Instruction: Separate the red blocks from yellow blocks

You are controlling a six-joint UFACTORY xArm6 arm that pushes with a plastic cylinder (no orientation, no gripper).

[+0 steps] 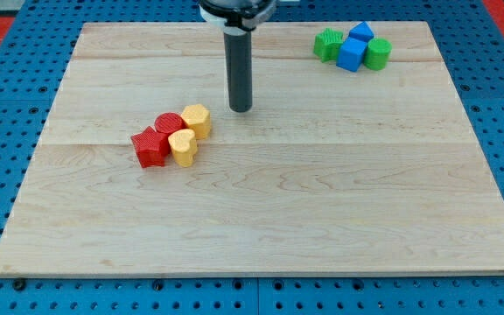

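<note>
A red star-shaped block (pixel 150 147) and a red round block (pixel 169 124) lie at the view's left of centre, touching two yellow blocks. The yellow heart-shaped block (pixel 182 146) sits just right of the red star. The other yellow block (pixel 197 119), roughly hexagonal, sits right of the red round one. All of them form one tight cluster. My tip (pixel 241 108) rests on the board a short way to the right of and slightly above the cluster, apart from it.
At the view's top right a second cluster holds a green block (pixel 327 45), a blue cube (pixel 353 54), a smaller blue block (pixel 361 32) and a green round block (pixel 377 53). The wooden board (pixel 322 192) lies on a blue perforated table.
</note>
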